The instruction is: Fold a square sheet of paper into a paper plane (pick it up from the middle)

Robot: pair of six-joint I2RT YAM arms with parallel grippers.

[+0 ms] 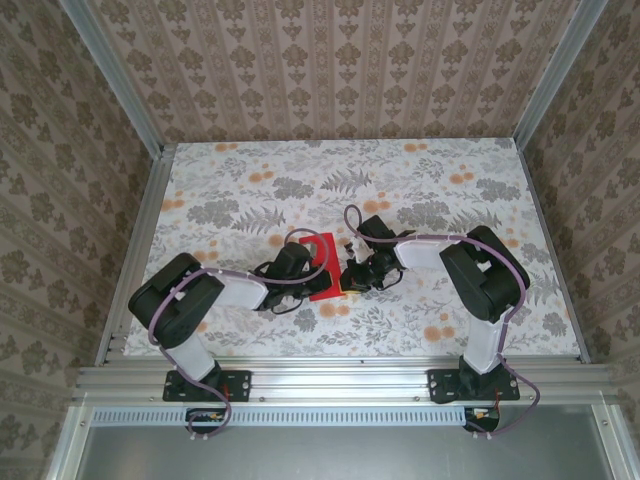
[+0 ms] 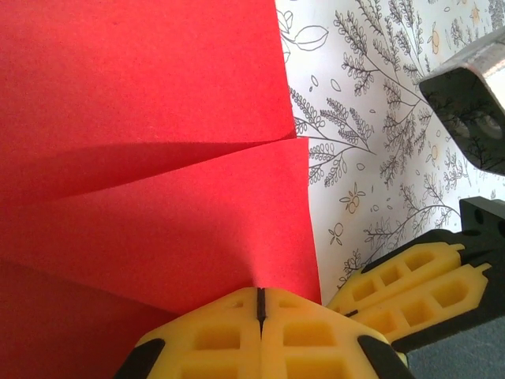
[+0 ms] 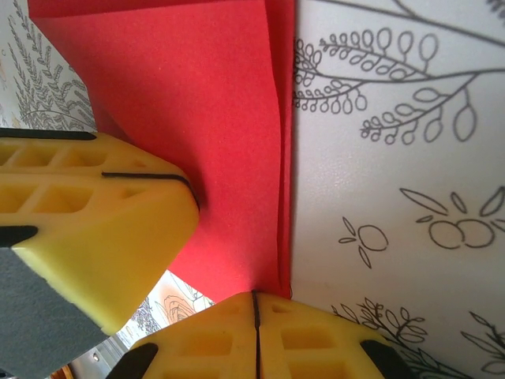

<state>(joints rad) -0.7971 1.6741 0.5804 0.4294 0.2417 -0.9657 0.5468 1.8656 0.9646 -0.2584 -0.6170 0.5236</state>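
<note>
A fold is in hand: left gripper [image 2: 260, 304] pinches the red paper [image 2: 142, 118] at 5 o'clock, right gripper [image 3: 254, 306] at 4 o'clock. Next, probably, press the crease flat.

No words, numbers, labels or signs can be read in these pictures.
</note>
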